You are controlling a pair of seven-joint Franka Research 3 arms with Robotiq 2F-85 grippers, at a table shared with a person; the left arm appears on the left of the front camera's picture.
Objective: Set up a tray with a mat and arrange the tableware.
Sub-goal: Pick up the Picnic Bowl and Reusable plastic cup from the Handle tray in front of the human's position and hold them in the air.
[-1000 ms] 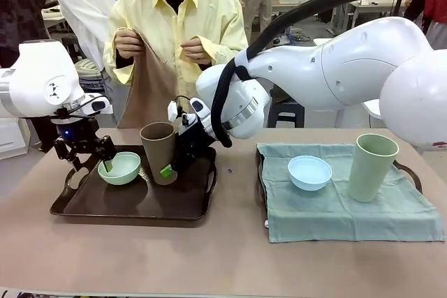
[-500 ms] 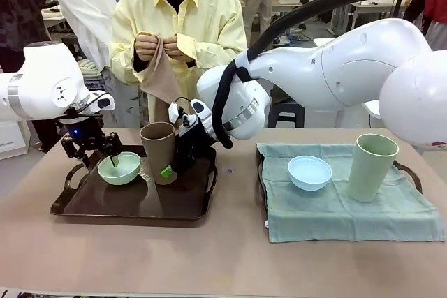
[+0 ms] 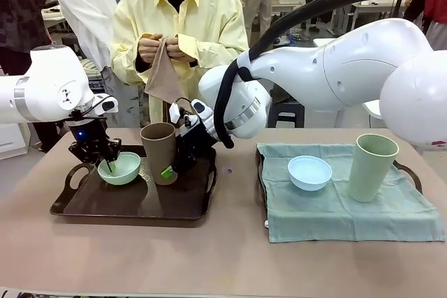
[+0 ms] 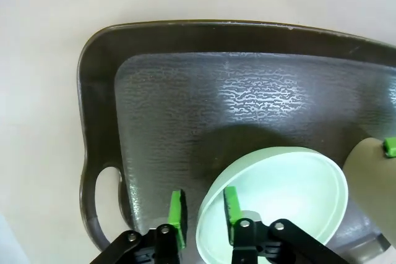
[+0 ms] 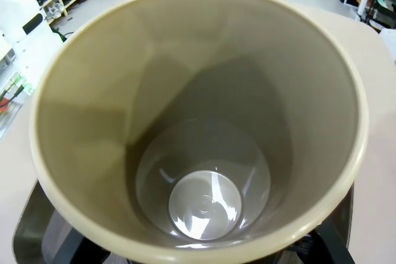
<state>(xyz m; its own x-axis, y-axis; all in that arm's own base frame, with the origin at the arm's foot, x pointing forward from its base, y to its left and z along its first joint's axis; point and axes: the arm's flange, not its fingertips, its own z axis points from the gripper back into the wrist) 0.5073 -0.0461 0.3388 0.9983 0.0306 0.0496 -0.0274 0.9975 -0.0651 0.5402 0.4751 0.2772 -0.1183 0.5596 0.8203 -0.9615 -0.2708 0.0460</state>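
Left gripper: has moved right since a second ago; its fingers, spread then, are now closing on the mint bowl's left rim, one pad inside and one outside.
Mint bowl: rests on the dark tray, unmoved.
Meaning: the bowl looks ready to lift, probably to clear the tray for a mat.
Brown tumbler: upright on the tray, unmoved.
Right gripper: at the tumbler's base, pad touching; I cannot tell whether it is gripping.
Cloth: held wide before, now bunched in the person's hands.

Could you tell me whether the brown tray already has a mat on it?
No, the brown tray shows bare textured floor beside the mint bowl.
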